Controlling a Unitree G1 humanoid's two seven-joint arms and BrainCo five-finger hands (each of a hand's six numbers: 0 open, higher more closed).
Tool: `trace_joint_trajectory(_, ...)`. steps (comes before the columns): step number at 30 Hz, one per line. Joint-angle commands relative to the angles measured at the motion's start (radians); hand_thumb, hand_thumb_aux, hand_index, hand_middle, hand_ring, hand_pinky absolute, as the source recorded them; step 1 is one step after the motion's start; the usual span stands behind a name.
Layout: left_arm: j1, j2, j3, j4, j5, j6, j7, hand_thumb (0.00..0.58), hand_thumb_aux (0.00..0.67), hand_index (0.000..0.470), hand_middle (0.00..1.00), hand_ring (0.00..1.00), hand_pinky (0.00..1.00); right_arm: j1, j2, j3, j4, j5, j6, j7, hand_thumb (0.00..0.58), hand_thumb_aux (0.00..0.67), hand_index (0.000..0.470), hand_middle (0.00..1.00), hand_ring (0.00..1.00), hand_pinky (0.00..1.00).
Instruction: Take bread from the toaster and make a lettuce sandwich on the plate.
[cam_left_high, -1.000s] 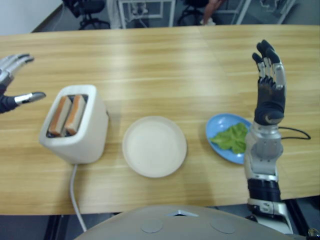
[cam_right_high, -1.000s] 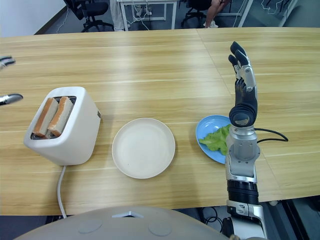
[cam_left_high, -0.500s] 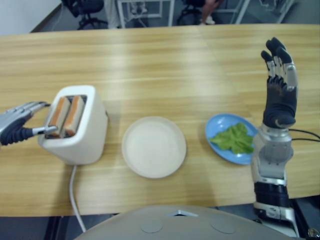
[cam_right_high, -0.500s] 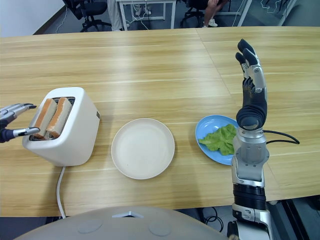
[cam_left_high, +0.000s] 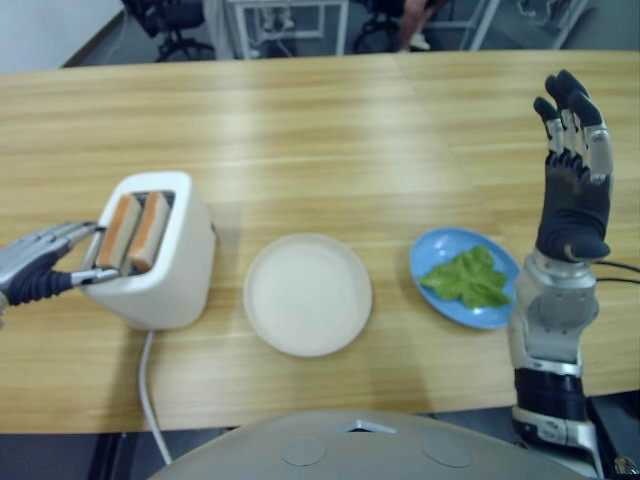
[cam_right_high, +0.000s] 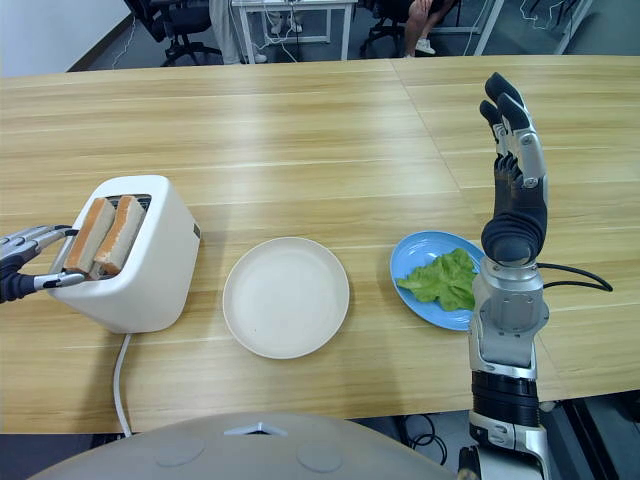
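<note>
Two bread slices are seen standing in the slots of the white toaster at the left of the desk, and the left hand is held just beside the toaster's left end, its fingers stretched out level with the nearer slice and parted from the thumb below; whether the bread is touched cannot be told. The empty cream plate is placed between the toaster and the blue plate, on which the lettuce is laid. The right hand is held upright just right of the blue plate, fingers straight and nothing gripped.
</note>
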Motion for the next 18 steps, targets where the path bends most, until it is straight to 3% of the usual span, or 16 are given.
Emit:
trace_joint_trajectory(1, -0.007, -0.004, -0.063, -0.011, 0.024, 0.012, -0.012, 0.0, 0.0, 0.0, 0.0, 0.0, 0.0, 0.004, -0.005, -0.011, -0.008, 0.006, 0.01, 0.008, 0.0, 0.0, 0.0, 0.0, 0.0, 0.0)
trace_joint_trajectory(18, -0.079, -0.028, -0.158, -0.022, 0.073, 0.137, 0.024, 0.0, 0.0, 0.0, 0.0, 0.0, 0.0, 0.019, -0.006, -0.018, -0.012, 0.006, 0.006, 0.012, 0.0, 0.0, 0.0, 0.0, 0.0, 0.0)
